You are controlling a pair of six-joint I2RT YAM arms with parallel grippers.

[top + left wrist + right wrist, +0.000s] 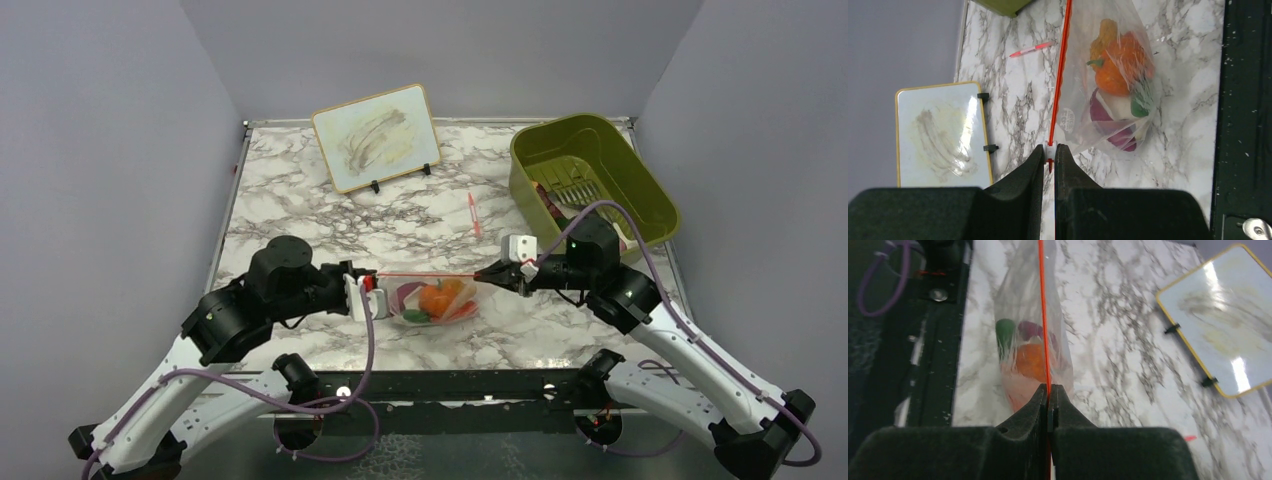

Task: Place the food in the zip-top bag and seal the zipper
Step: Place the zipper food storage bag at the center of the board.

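The left jaws are pressed together on one end of the zipper (1060,75) and the right jaws pinch the other end, so the red strip runs taut between them. The bag (1079,45) hangs from it over the near part of the counter (300,200), with the food (1118,70) inside. A pink stick (472,212), a green bin (650,190) and a board (378,148) sit farther back

Food (1030,362) blurred through bag (1018,287)
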